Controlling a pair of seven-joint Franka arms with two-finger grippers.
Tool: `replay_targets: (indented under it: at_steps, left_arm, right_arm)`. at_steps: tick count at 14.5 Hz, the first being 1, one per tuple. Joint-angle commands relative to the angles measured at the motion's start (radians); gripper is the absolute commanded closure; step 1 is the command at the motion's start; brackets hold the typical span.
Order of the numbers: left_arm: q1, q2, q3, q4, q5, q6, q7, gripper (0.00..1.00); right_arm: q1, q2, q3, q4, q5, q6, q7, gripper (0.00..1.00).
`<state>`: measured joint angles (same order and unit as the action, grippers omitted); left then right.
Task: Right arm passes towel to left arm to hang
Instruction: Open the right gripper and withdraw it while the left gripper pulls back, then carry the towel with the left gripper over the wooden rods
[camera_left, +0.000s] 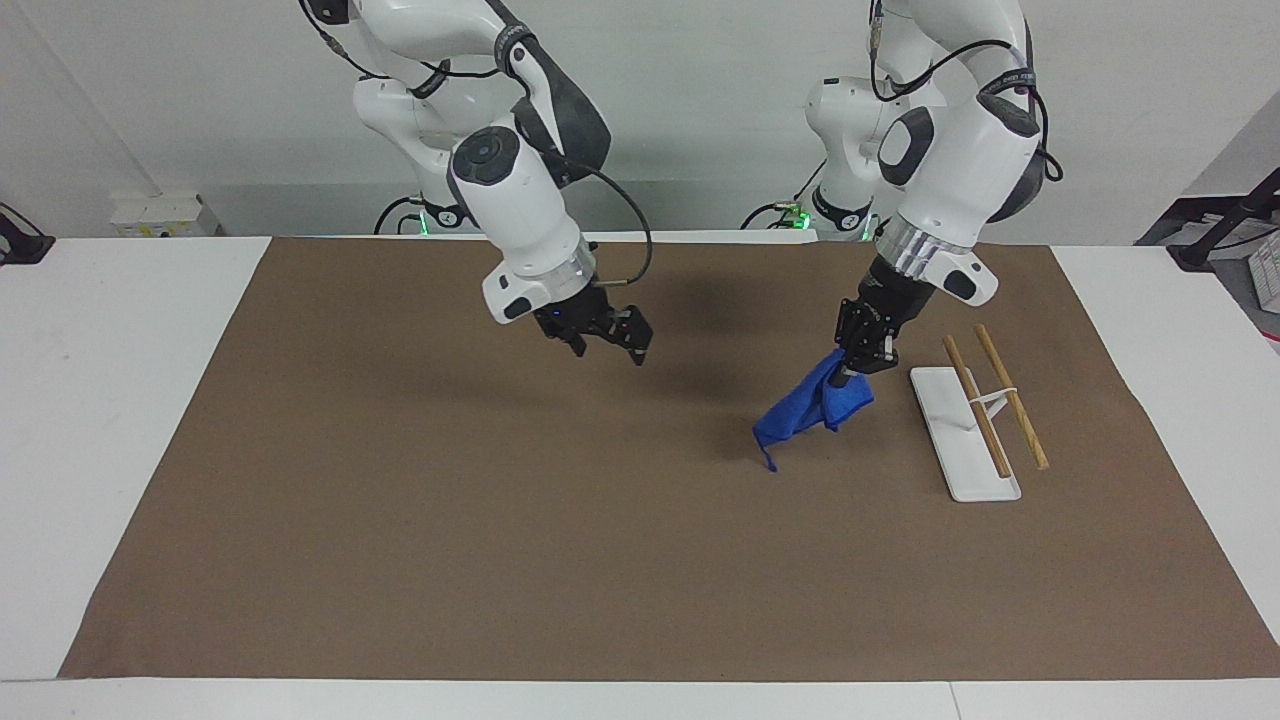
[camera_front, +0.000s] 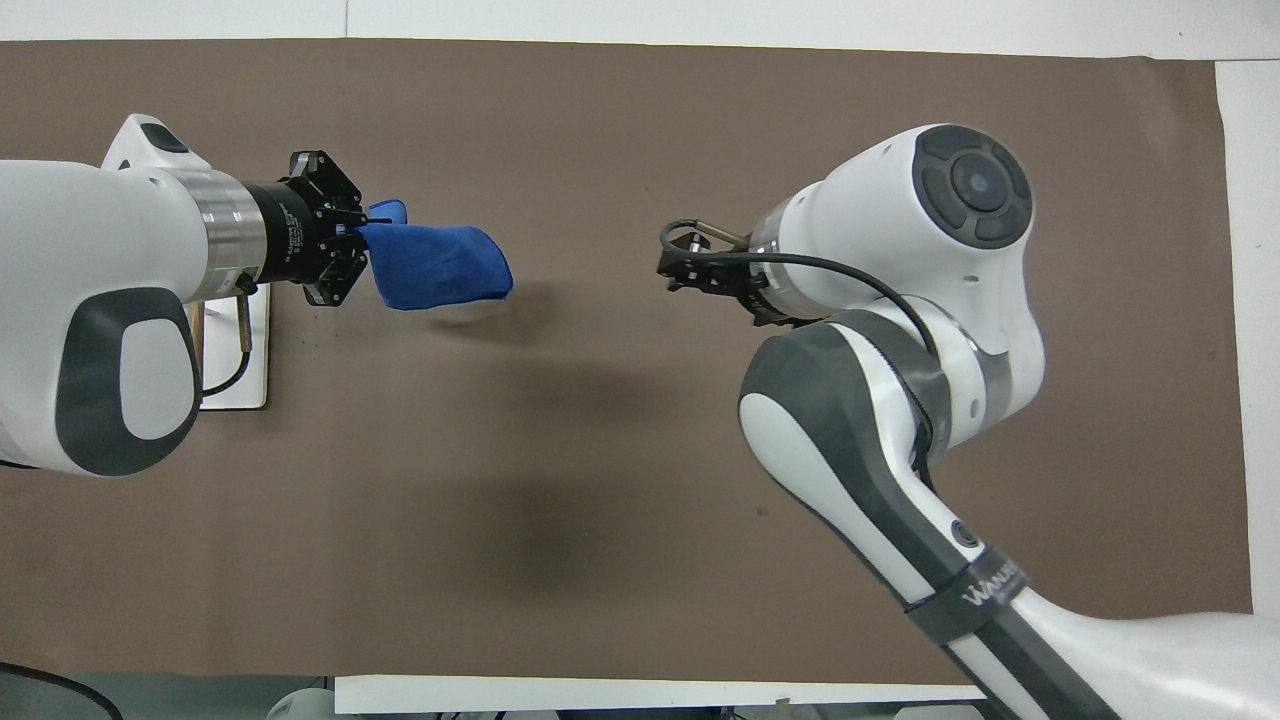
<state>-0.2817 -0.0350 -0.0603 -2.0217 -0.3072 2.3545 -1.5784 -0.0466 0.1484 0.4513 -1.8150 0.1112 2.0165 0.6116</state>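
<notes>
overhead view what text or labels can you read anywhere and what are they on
"WANU...", white letters that run out of sight on the dark band of the right arm; only the start can be made out.
White print on the black collar of the left end effector: too small to read.
Facing view: white marks on the left arm's dark band, not readable.

Cloth, wood, plastic on matt paper

Soft blue terry towel (camera_left: 812, 409) is hanging limp; glossy white plastic arm shells (camera_left: 515, 205) are gleaming above the matt brown paper sheet (camera_left: 500, 520); smooth wooden rods (camera_left: 1010, 395).
</notes>
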Motion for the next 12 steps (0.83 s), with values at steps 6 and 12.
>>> replay_targets:
  at_steps: [6,12]
  left_arm:
    - [0.229,-0.003,0.001,-0.022,-0.013,-0.017,0.242,0.99]
    - [0.345,0.024,0.002,0.029,-0.016,0.020,0.581,1.00]
  right_arm:
    - [0.086,-0.151,-0.460,0.133,-0.064,-0.313,-0.455,0.01]
    - [0.083,-0.167,-0.562,0.151,-0.071,-0.371,-0.595,0.01]
